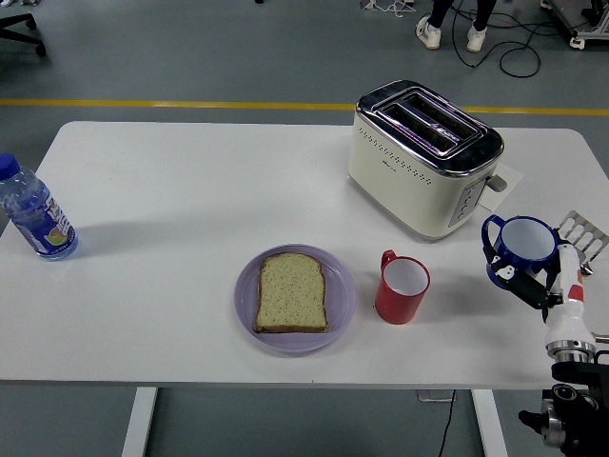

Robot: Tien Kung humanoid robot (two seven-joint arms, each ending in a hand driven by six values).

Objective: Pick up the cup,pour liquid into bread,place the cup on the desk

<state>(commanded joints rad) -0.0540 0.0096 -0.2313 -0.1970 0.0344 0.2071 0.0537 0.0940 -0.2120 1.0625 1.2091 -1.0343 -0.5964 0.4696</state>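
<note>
A blue cup (520, 249) with a white inside is held upright by my right hand (538, 282) at the table's right side, low over or on the surface. The fingers wrap around its lower side. A slice of bread (292, 292) lies on a purple plate (341, 314) near the front middle. A red cup (402, 288) stands upright just right of the plate. My left hand is out of view.
A cream toaster (419, 157) stands at the back right. A water bottle (34, 211) stands at the left edge. A metal spatula-like piece (581, 229) lies at the right edge beside the blue cup. A person's feet (450, 33) show on the far floor.
</note>
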